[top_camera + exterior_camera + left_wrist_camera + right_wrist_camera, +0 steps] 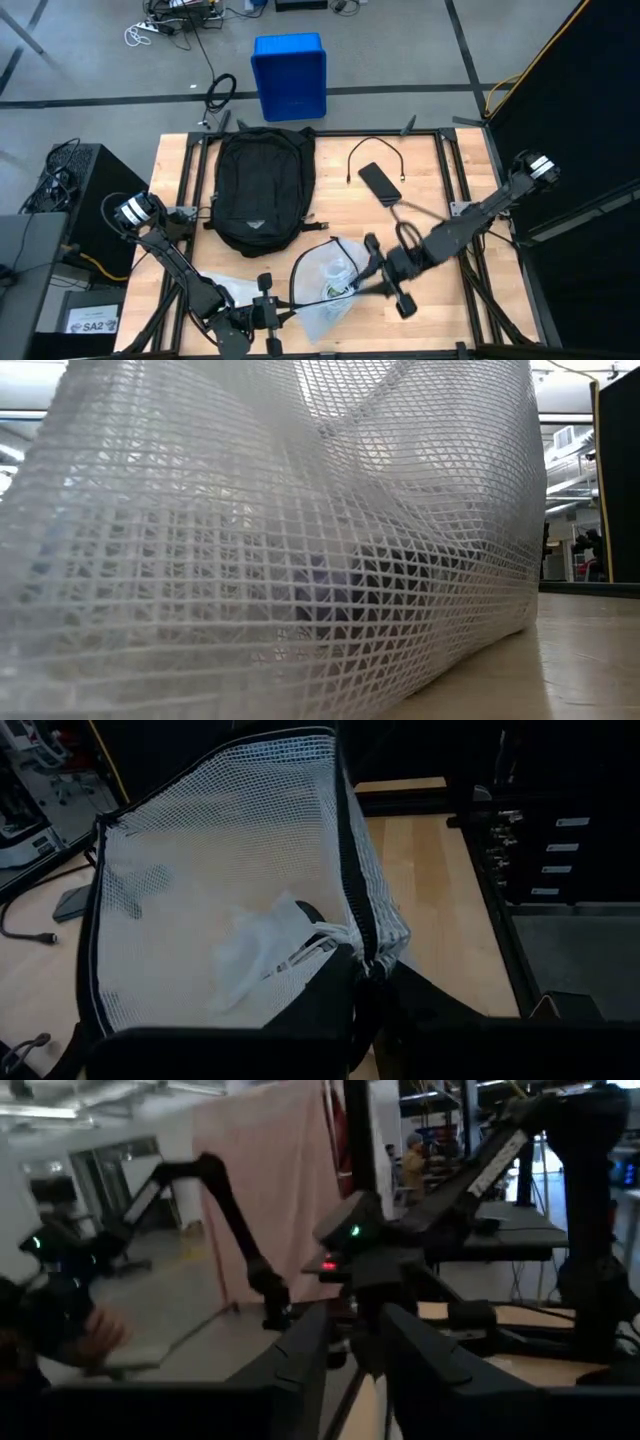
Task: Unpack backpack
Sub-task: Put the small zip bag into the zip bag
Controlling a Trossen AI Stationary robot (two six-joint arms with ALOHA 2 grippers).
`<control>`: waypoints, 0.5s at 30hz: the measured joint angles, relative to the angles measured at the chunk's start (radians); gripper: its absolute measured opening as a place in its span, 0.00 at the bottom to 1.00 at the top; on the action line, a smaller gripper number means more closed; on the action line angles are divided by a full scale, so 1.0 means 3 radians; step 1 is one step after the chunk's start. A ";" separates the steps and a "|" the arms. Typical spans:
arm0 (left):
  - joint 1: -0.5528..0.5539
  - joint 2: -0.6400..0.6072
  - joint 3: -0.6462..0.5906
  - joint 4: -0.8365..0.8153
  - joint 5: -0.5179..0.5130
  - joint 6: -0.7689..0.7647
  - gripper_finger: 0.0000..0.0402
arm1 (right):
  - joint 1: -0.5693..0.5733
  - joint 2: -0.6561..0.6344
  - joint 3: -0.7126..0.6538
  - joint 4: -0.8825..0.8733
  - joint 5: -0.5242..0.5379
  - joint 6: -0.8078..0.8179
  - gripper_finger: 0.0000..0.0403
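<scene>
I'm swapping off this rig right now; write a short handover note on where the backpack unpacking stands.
Left gripper: shut on the edge of the clear white mesh pouch with black zipper trim, near the table's front edge.
Right gripper: at the pouch's right side, its fingers slightly apart; I cannot tell whether it grips anything.
Large black fabric backpack: lying flat at the table's back left, untouched by either arm.
Already out: the mesh pouch, a flat black phone-like slab and a thin black cable on the wooden table.
Left: whether the backpack holds more cannot be seen.
</scene>
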 joint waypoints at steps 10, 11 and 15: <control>0.0000 0.0001 0.0000 0.0100 0.0000 0.0000 0.00 | 0.0135 0.0644 0.0626 -0.0437 0.0277 -0.0413 0.31; 0.0000 0.0001 0.0000 0.0100 0.0000 0.0000 0.00 | 0.0135 0.0679 0.0682 -0.0508 0.0281 -0.0466 0.32; 0.0000 0.0001 0.0000 0.0097 0.0000 0.0000 0.00 | 0.0115 0.0774 0.0937 -0.1065 0.0326 -0.0475 0.37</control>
